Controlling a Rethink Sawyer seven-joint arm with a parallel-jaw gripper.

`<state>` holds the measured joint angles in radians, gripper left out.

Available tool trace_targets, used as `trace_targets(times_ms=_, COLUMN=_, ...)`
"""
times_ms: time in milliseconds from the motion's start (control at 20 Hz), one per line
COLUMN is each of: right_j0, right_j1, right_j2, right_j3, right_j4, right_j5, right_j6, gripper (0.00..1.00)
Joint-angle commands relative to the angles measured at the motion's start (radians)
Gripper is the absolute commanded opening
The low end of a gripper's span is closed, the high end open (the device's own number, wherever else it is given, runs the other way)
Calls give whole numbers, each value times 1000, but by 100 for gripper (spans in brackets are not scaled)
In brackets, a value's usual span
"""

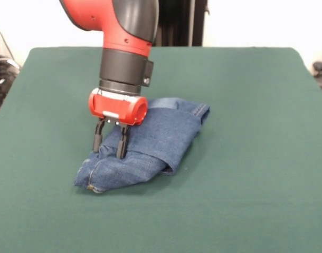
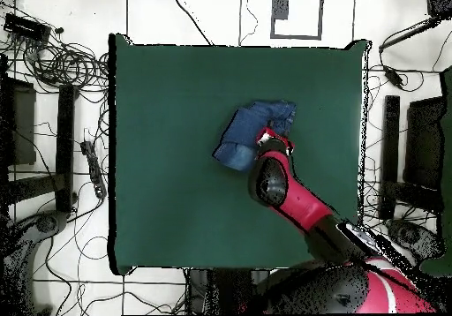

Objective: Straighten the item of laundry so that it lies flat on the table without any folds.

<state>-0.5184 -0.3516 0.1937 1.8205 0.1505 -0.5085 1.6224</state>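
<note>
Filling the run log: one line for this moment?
gripper: open, fingers down on jeans | jeans: bunched, folded over | table: jeans near middle | task: not done

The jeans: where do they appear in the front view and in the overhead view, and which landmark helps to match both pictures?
Front view: the jeans lie bunched a little left of the picture's centre, on the green table.
Overhead view: the jeans lie right of the table's centre, in its upper half.
Shared landmark: the gripper, whose fingers come down on the denim.
</note>
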Motion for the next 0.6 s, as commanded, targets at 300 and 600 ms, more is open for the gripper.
trace_targets(times_ms=300, right_j0=182, right_j1=137, right_j2=-93, right_j3=10, right_j4=297, right_j5=403, right_j6=150, gripper=100)
trace_targets(times_ms=600, right_j0=228, right_j1=133, right_j2=-135, right_j3=3, right_j4=325, right_j5=416, right_j6=138, gripper=0)
